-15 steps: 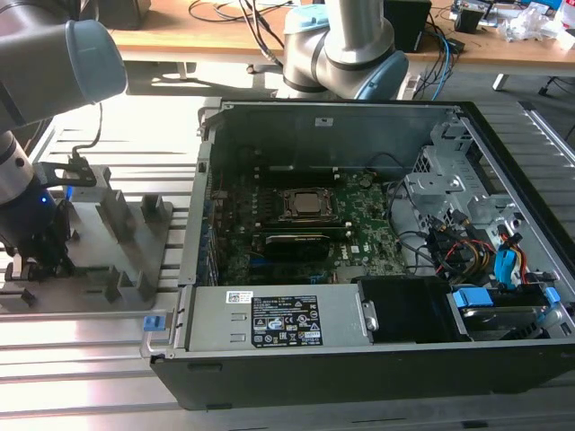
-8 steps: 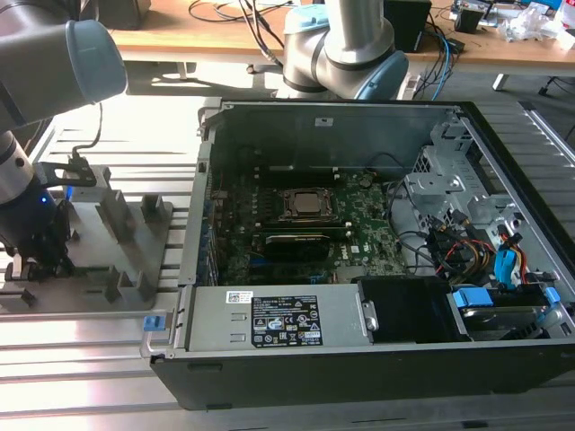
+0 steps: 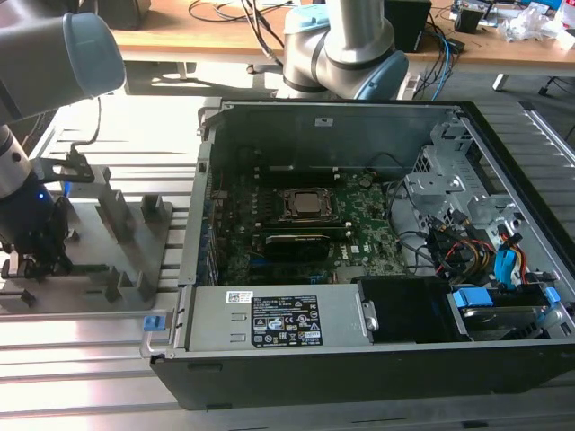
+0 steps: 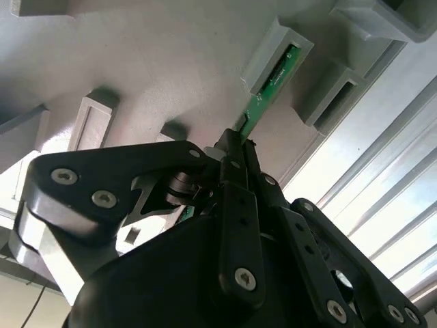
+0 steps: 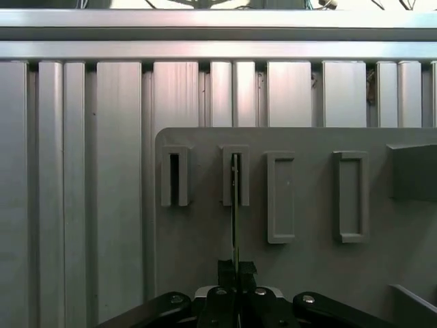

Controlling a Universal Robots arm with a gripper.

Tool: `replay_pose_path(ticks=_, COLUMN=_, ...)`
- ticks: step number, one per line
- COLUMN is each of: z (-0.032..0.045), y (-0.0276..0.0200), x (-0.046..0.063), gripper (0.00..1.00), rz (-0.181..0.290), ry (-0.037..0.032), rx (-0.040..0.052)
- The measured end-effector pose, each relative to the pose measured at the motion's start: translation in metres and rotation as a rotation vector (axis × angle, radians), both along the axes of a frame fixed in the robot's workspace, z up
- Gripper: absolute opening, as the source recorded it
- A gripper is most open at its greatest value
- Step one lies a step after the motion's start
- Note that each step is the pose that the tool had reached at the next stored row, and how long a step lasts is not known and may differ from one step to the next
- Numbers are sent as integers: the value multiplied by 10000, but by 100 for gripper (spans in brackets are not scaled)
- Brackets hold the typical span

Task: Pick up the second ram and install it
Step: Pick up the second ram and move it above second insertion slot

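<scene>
Currently the gripper point(image 5: 235, 268) pinches the middle of the second ram point(image 5: 235, 225). Its far end sits in a grey holder block point(image 5: 226, 179), toward the exterior view's left of the open computer case point(image 3: 314, 126). For a clean lift, pull straight along the slot without tilting, so the stick does not bind.

Open computer case point(image 3: 332, 130) with motherboard point(image 3: 364, 229) beside grey holder plate point(image 3: 90, 260) on seemingly aluminium table point(image 3: 81, 352).

A robotics lab or workshop: a ribbed aluminium-profile desk point(image 3: 81, 359) carries an open black desktop computer case point(image 3: 359, 368) and a grey plastic fixture plate point(image 3: 90, 242). A grey industrial robot arm point(image 3: 346, 45) stands at the far side, with a cable-strewn wooden desk point(image 3: 180, 40) beyond.
</scene>
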State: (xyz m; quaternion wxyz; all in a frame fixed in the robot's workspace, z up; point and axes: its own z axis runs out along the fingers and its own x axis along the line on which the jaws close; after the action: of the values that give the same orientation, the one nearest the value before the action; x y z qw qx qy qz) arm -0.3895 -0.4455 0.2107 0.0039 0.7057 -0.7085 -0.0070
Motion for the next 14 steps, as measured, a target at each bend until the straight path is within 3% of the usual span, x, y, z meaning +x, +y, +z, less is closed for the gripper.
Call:
replay_pose_path(ticks=4, z=147, y=2, x=0, gripper=13, rz=0, ry=1, rx=-64)
replay_pose_path(ticks=11, z=242, y=5, x=0, gripper=13, rz=0, ry=-1, rx=-75)
replay_pose_path(ticks=14, z=338, y=12, x=0, gripper=13, rz=0, ry=0, rx=-109)
